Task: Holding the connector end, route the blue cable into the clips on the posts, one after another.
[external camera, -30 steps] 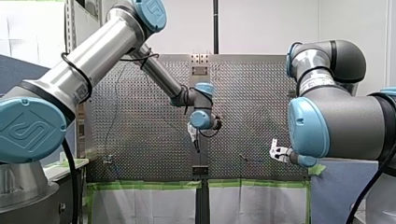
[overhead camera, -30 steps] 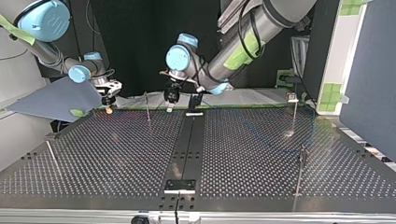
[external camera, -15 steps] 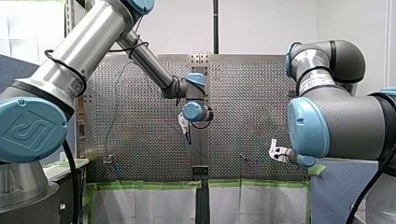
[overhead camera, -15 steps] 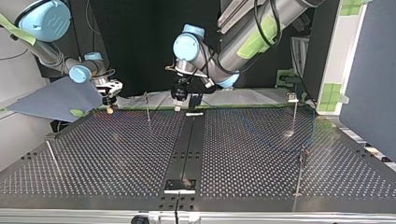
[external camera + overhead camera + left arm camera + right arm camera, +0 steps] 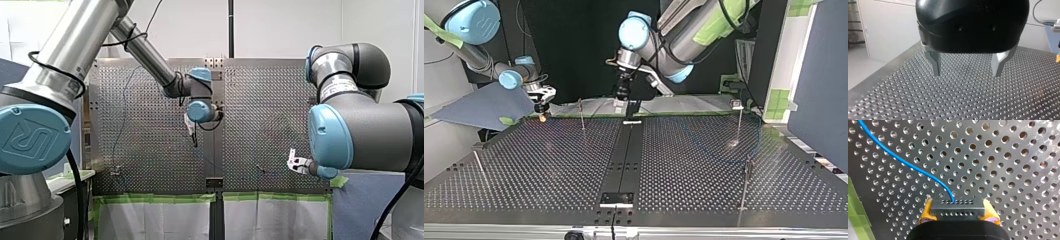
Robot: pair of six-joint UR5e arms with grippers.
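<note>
Left pincer (image 5: 967, 73) raised, metal fingers (image 5: 935, 65), blocky connector (image 5: 957, 208)

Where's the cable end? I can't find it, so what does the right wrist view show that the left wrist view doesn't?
Right wrist only: the thin blue cable entering a grey perforated connector block, clamped in my right gripper with yellow pads. Left wrist only: my left gripper, metal fingers open, holding nothing. Both: the perforated metal table.
</note>
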